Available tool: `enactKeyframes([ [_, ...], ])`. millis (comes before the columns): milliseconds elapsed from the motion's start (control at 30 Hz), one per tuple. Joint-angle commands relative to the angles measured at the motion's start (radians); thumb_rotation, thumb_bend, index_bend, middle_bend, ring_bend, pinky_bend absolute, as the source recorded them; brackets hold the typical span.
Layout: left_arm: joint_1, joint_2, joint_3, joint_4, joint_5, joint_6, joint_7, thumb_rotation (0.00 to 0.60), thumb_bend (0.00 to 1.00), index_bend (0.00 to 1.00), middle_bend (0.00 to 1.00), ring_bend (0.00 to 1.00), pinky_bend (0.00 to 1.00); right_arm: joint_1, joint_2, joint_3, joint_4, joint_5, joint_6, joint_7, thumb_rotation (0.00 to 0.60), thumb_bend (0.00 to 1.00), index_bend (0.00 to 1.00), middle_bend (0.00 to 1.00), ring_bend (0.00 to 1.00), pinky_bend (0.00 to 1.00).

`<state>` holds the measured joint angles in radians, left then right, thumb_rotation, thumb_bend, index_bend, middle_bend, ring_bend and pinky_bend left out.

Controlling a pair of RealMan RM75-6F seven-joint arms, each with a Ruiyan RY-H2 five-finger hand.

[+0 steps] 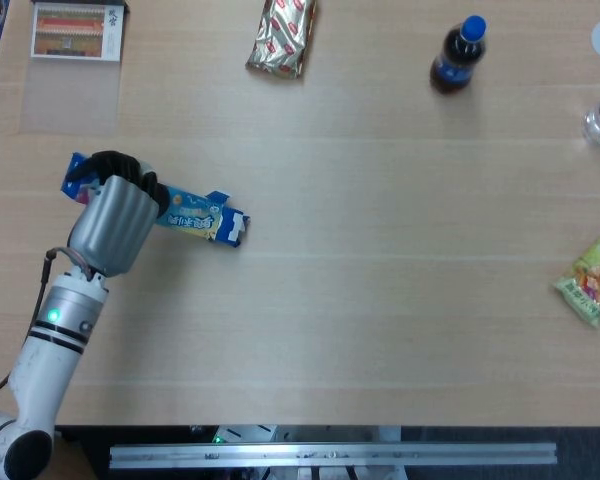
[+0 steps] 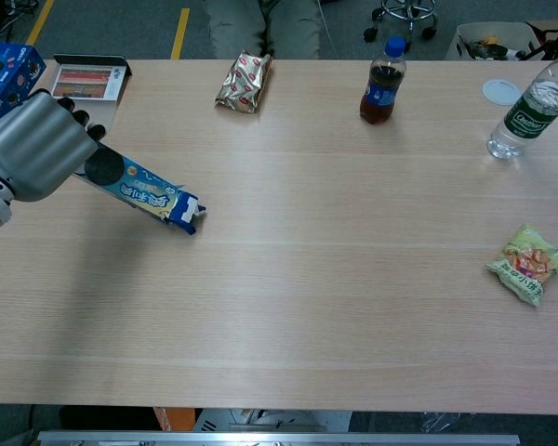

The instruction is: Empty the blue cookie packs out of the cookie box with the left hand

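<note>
1. Wide light-wood laminate table (image 2: 353,307) fills both views, with faint lengthwise seams.
2. Silver aluminium rail (image 1: 330,455) runs along the near table edge.
3. Dark grey floor (image 2: 121,28) beyond the far edge, with a yellow painted floor stripe (image 2: 180,20).
4. Chrome office-chair wheeled base (image 2: 405,14) behind.
5. Even, soft overhead light.
</note>
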<state>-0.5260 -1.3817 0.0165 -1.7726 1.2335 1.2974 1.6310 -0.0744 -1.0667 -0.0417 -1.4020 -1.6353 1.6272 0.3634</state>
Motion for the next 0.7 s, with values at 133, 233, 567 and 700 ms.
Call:
enactKeyframes([
  [133,-0.006,0.032,-0.011,-0.008,-0.004,0.015,-0.019,0.600,0.27,0.25,0.37,0.36,0.57,0.003,-0.002,0.000,0.003,-0.003,-0.002,0.001,0.600,0.26,0.37,0.36,0.32,0.40],
  [233,-0.003,0.049,-0.016,-0.007,-0.020,0.023,-0.037,0.600,0.27,0.25,0.37,0.36,0.57,0.003,-0.005,0.000,0.005,-0.003,-0.004,0.001,0.600,0.26,0.37,0.36,0.32,0.40],
  [567,0.001,0.087,-0.027,-0.002,-0.078,0.029,-0.098,0.600,0.27,0.25,0.37,0.36,0.57,0.007,-0.007,-0.001,0.004,-0.006,-0.010,-0.006,0.600,0.26,0.37,0.36,0.32,0.40],
  [700,0.000,0.100,-0.019,0.002,-0.066,0.035,-0.112,0.600,0.27,0.25,0.37,0.36,0.56,0.008,-0.006,-0.003,-0.002,-0.009,-0.011,-0.012,0.600,0.26,0.37,0.36,0.32,0.40],
])
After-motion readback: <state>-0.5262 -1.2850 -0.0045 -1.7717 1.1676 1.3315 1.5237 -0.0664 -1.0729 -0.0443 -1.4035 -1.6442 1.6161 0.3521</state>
